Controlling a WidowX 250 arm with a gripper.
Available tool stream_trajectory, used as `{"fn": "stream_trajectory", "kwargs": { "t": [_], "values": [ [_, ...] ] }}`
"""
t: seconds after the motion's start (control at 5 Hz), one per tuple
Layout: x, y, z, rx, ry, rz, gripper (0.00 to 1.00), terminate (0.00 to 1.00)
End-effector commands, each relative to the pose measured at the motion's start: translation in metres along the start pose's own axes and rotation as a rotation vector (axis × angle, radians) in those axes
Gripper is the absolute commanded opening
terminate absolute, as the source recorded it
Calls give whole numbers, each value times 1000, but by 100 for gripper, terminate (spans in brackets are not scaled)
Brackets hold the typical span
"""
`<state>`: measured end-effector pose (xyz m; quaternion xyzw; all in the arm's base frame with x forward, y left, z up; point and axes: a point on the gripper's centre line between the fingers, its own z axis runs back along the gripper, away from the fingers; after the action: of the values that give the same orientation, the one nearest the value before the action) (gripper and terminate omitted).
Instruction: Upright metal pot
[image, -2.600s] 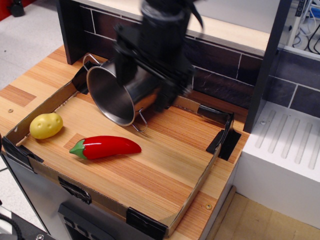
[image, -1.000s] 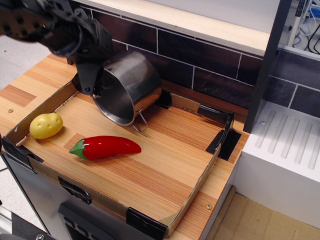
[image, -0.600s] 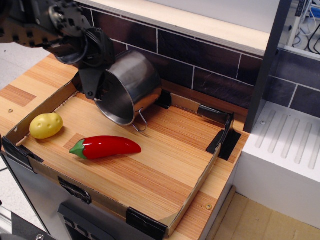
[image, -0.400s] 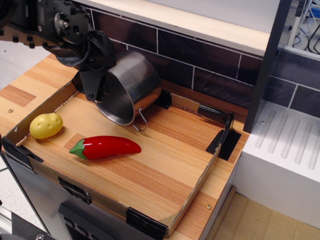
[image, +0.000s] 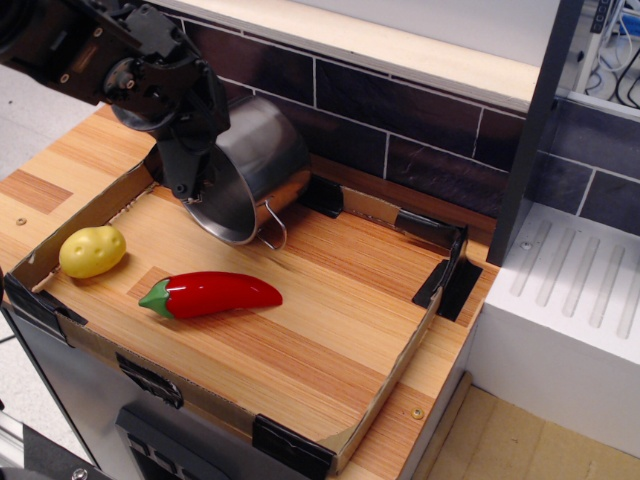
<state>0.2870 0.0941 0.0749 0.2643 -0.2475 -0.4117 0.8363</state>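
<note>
The metal pot (image: 262, 160) is shiny steel and lies tilted on its side at the back left of the tray, with its mouth facing down and to the left. One wire loop handle (image: 270, 226) hangs at its lower rim. My gripper (image: 194, 188) comes in from the upper left and is closed over the pot's left rim. The fingertips are partly hidden against the rim and the pot's dark inside. The pot's lower edge sits just over the wooden floor of the tray.
A yellow potato (image: 92, 250) lies at the tray's left side and a red pepper (image: 212, 294) in front of the pot. The low cardboard tray wall (image: 388, 385) runs around the wooden board. A dark tiled wall (image: 420, 130) stands behind, and a white drainer (image: 575, 290) at the right.
The arm swung from above the pot to its left side and closed on the rim. The pot has now shifted up and left, and its hanging handle has risen off the board.
</note>
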Motion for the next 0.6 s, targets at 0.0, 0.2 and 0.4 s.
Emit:
{"fn": "stream_trajectory", "kwargs": {
  "t": [0.0, 0.2, 0.4],
  "values": [
    [14, 33, -7, 34, 11, 107, 100, 0],
    [16, 38, -9, 35, 13, 135, 0, 0],
    [15, 41, -10, 18, 56, 174, 0, 0]
  ]
}}
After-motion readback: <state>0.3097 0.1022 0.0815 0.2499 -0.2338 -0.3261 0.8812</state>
